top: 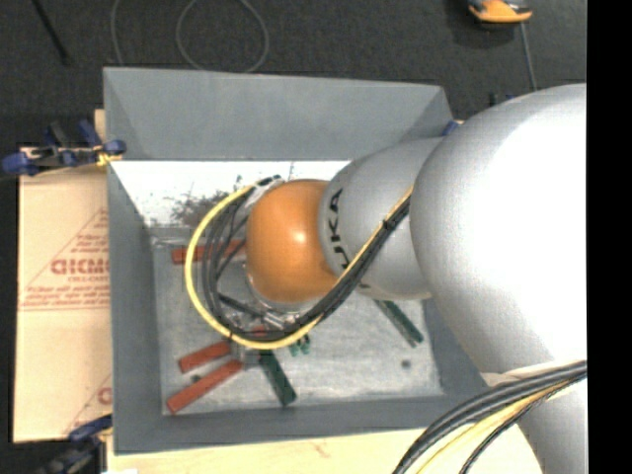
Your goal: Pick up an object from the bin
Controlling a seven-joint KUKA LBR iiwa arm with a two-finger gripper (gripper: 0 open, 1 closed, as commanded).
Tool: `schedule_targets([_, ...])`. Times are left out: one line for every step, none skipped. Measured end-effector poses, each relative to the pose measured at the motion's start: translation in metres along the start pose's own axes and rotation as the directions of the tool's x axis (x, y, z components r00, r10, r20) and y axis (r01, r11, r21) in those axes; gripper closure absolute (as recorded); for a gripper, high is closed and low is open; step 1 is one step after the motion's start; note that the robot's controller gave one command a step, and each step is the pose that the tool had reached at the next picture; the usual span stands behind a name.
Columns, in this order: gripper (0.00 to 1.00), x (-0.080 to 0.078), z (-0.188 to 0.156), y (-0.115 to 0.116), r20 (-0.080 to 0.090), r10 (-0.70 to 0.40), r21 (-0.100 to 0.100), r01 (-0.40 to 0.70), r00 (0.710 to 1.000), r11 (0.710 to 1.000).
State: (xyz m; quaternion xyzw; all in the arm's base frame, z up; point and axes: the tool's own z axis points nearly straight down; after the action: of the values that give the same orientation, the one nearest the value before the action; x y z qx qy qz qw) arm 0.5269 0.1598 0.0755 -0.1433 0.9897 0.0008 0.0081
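Observation:
My gripper (259,321) is low in the middle of the bin, mostly hidden under the orange dome and the looped cables. Just to its lower left lies a tool with two red handles (205,371), spread toward the bin's front left corner. A dark green bar (277,380) lies right below the gripper, angled toward the front wall. A small green piece (299,344) shows at the gripper's right edge. Whether anything is between the jaws is hidden.
A red strip (200,254) lies at the left, partly behind the cables. Another dark green bar (403,322) lies on the right of the floor, next to the arm. The arm covers the bin's right side.

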Motion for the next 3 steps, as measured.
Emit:
schedule_targets([1.0, 0.014, -0.138, -0.007, -0.005, 0.013, 0.0, -0.013, 1.0, 1.0])
schedule_targets([0.0, 0.015, -0.133, -0.007, -0.013, 0.011, 0.0, -0.011, 1.0, 1.0])
schedule_targets([0.0, 0.043, -0.027, 0.012, -0.023, 0.121, 0.001, -0.121, 0.992, 0.993])
